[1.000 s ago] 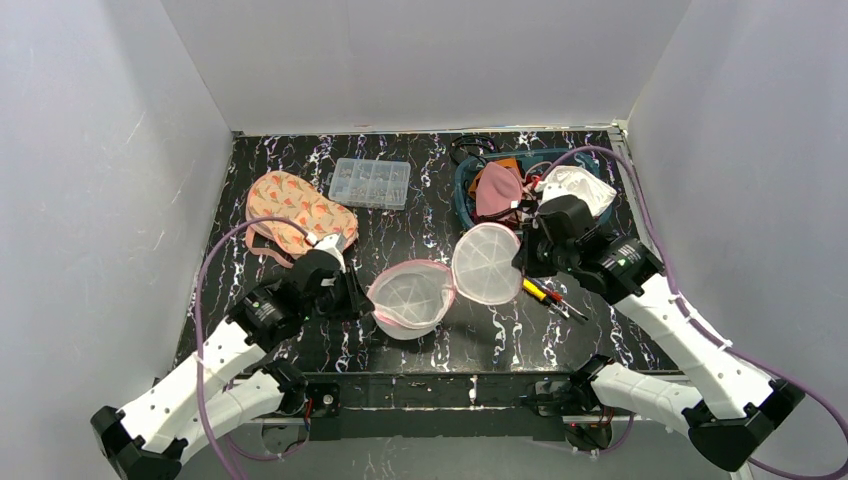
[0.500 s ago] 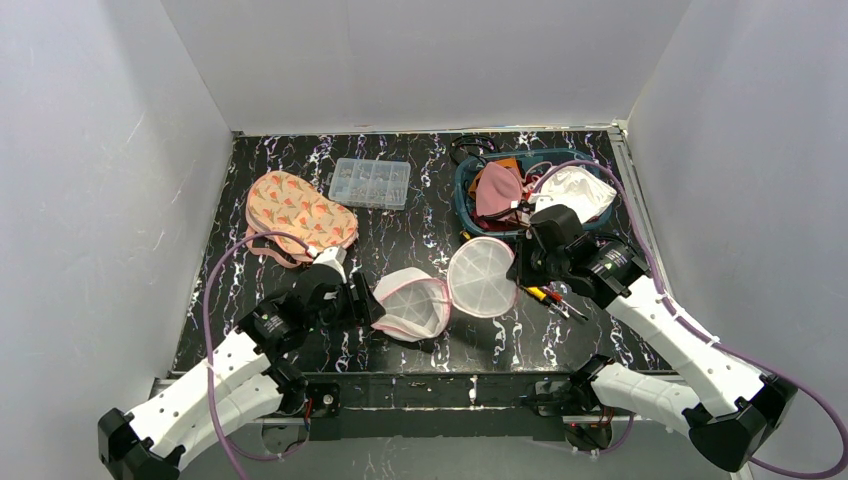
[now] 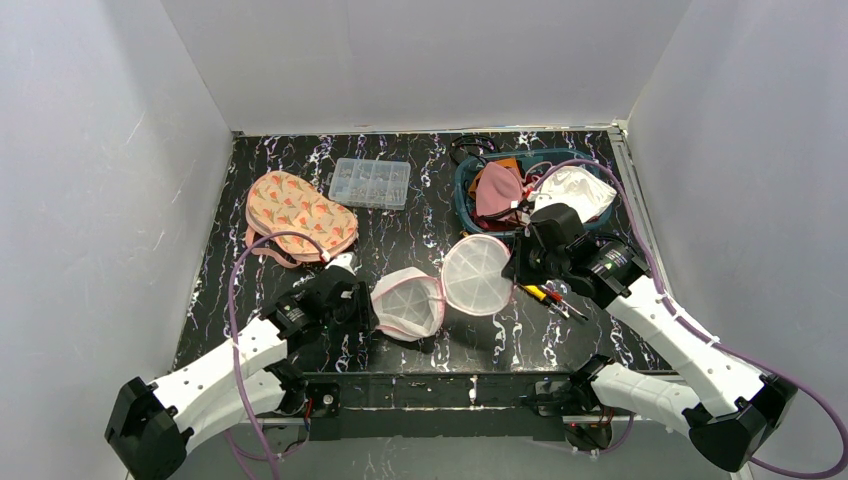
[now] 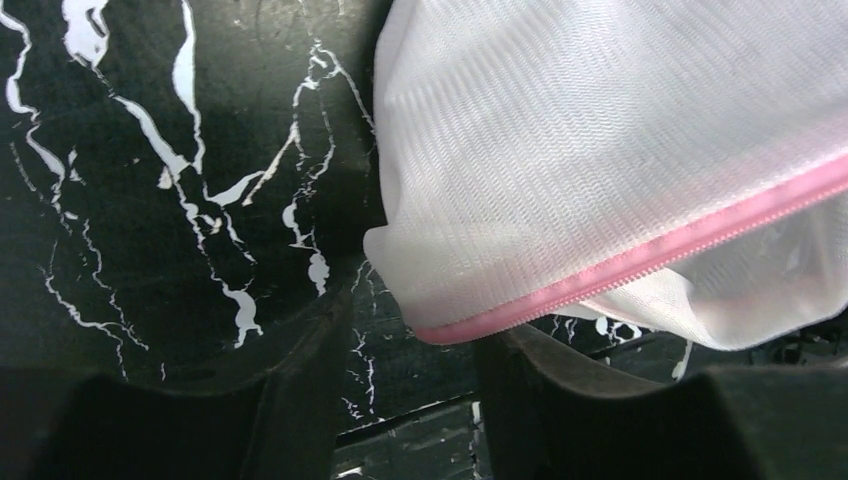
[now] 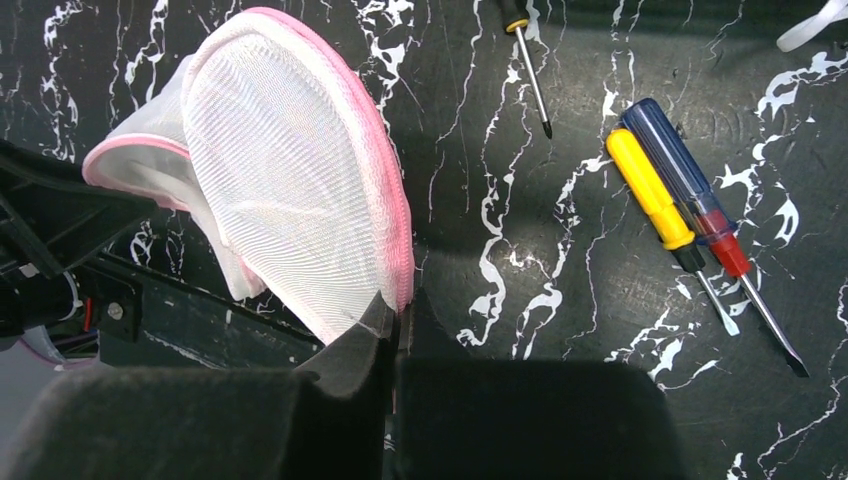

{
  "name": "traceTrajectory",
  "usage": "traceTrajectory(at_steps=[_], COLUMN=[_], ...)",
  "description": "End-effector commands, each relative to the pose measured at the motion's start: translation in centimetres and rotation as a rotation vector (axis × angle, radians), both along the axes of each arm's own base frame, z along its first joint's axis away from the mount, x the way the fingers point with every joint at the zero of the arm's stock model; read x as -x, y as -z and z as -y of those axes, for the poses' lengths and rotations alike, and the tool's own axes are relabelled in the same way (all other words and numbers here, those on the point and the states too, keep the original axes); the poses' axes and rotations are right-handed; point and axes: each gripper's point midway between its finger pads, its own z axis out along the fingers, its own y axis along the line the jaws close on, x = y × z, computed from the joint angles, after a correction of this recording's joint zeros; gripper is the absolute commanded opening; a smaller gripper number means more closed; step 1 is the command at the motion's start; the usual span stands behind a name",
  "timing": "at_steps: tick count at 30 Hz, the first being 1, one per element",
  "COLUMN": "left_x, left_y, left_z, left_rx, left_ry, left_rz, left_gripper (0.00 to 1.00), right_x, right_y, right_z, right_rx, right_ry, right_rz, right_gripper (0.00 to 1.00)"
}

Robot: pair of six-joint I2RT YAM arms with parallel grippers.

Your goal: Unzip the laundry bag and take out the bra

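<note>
Overhead, the laundry bag (image 3: 410, 304) sits low in the centre of the frame, unzipped and splayed into two mesh halves with pink trim. The right hand (image 5: 398, 315) is clenched on the pink rim of the right half, and it's a thin pinch, right at the edge of the trim. Over on the left, the left hand (image 4: 415, 338) is spread, grasping nothing. From its wrist camera, the bag's zipper corner hangs just at the mouth of the gap.

And the bra (image 3: 298, 212)? Upper left of the overhead frame, that's only a patterned orange backpack lying on the surface (image 3: 420, 235), well apart from the bag. The mesh looks empty from here, though a fold could be hiding something, so I'd call it out rather than swear to it.

What can go wrong now:

- **Left hand:** if it closes as it stands, it may catch only loose mesh, or nothing, and the bag sags.
- **Right hand:** it has so little trim that one tug from the other side could slip it free.
- **Bag position:** the bag lies close to the bottom edge of the surface, so a drag that way tips it off.
- **Screwdrivers:** the screwdrivers (image 5: 665, 205) lie just beside the right hand, and a sweep to the right knocks them rolling.
</note>
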Motion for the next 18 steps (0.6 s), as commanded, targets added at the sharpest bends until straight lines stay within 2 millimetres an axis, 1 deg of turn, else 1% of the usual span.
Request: traceTrajectory(at_steps=[1,3,4,7,10,12,14,16,18], left_x=[-0.4,-0.7,-0.9,-1.4,-1.9,-2.2,-2.3,-2.4,-2.5], left_y=[0.7,0.5,0.3,0.0,-0.6,-0.9,-1.1,-1.3,-1.3], left_z=[-1.6,-1.7,-1.6,-1.6,-1.3,-1.4,-1.6,-1.8,-2.0], left_rx=[-0.055,-0.054,-0.056,-0.07,-0.066,-0.07,-0.079,-0.089,-0.101], left_ry=[-0.052,-0.061,-0.062,-0.063,-0.062,-0.062,-0.062,-0.062,-0.066], left_rz=[0.029,0.047,0.056,0.071,0.087,0.1,0.112,0.121,0.127], left_gripper=[0.39,0.3,0.28,0.26,0.22,0.21,0.24,0.34,0.39], right_x=[-0.1,0.0,0.0,0.2,0.5,0.6,0.7,0.8,0.8], right_y=[-1.0,-1.0,-1.2,-1.5,-1.5,-1.5,-1.6,-1.7,-1.7], right_z=[-0.8,-0.9,-0.9,-1.0,-1.1,-1.0,-1.1,-1.2,-1.3], right_rx=[-0.059,-0.063,-0.067,-0.078,-0.085,-0.09,-0.094,-0.101,-0.108], right_ry=[-0.006,-0.007,-0.01,-0.014,-0.019,-0.018,-0.019,-0.023,-0.025], right_rz=[0.027,0.024,0.023,0.02,0.01,0.011,0.01,0.007,0.006], right_gripper=[0.01,0.01,0.01,0.01,0.01,0.01,0.01,0.01,0.01])
